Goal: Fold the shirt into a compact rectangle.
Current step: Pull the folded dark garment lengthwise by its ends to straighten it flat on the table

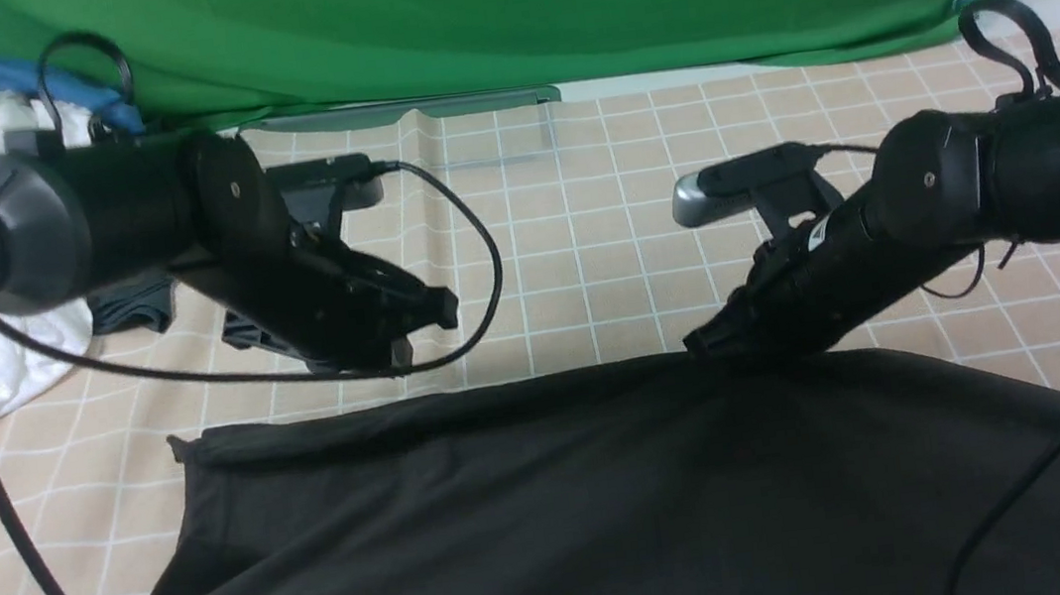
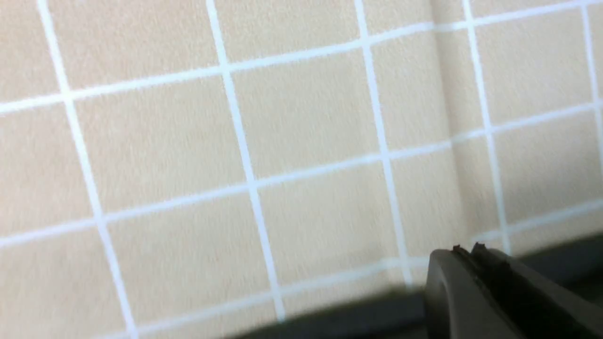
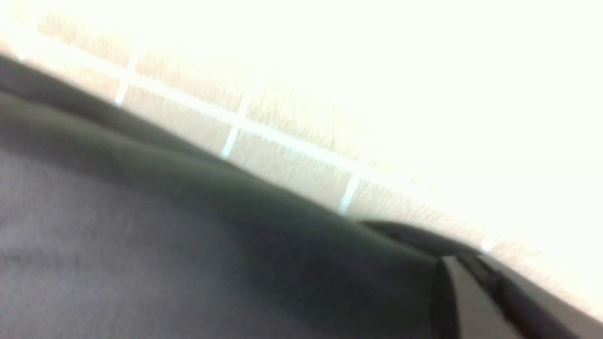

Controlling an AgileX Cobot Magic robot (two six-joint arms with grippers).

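black shirt (image 1: 614,507), partly off-frame

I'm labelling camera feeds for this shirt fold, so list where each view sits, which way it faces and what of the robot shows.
Front view: between the arms, looking forward and down over the shirt, tablecloth and green backdrop; both arms, left gripper and right gripper show.
Left wrist view: on the left arm, facing the tablecloth; its shut gripper tip shows.
Right wrist view: on the right arm, low over the shirt; its gripper tip shows.
Shared: both wrist views catch the shirt's edge against the tablecloth.
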